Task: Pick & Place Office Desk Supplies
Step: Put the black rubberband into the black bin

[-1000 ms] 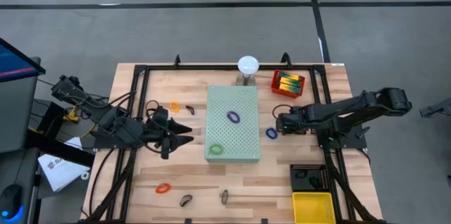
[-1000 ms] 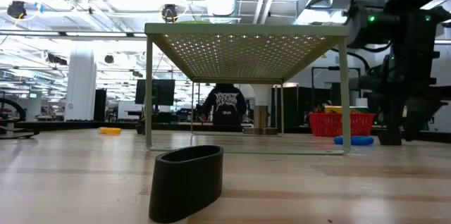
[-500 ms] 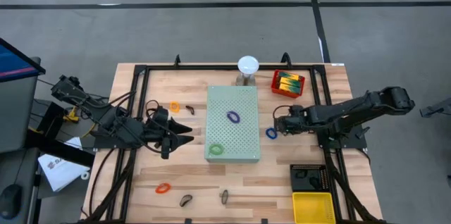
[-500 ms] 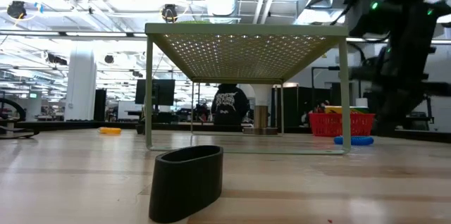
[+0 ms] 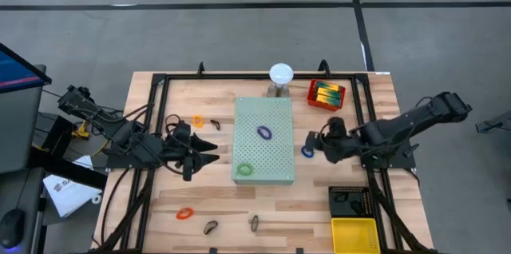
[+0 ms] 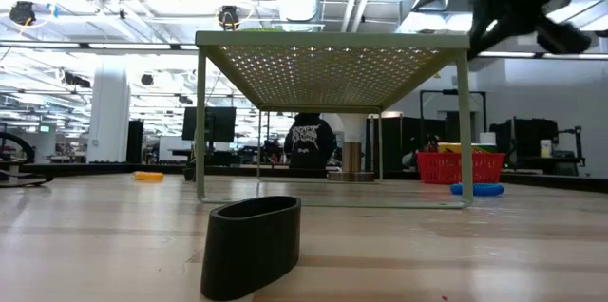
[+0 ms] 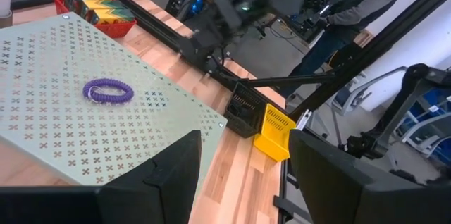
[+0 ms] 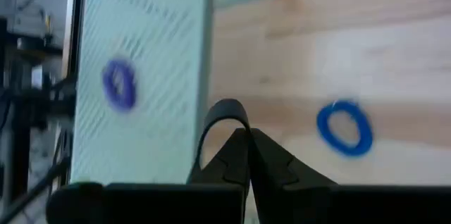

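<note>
The right hand (image 5: 316,144) hangs above the tabletop (image 5: 215,198) with its fingers pressed together, holding a thin dark band; the blue band (image 5: 307,151) lies on the wood just beside it, right of the green board (image 5: 275,166). A purple band (image 5: 264,132) and a green band (image 5: 244,169) lie on that board. The left hand (image 5: 209,149) waits left of the board, fingers spread and empty.

The pale-green board (image 5: 264,140), punched all over with small cross-shaped holes, carries a purple band loop (image 5: 264,132) and a green band loop (image 5: 244,169). Just beside the board lies a blue band loop (image 5: 307,151) on the light wood table (image 5: 160,194). Near the board's far corner a red basket (image 5: 326,94) holds yellow-green printed boxes (image 5: 326,92). Two orange band loops (image 5: 197,121) and a yellow bin (image 5: 354,234) also show.
</note>
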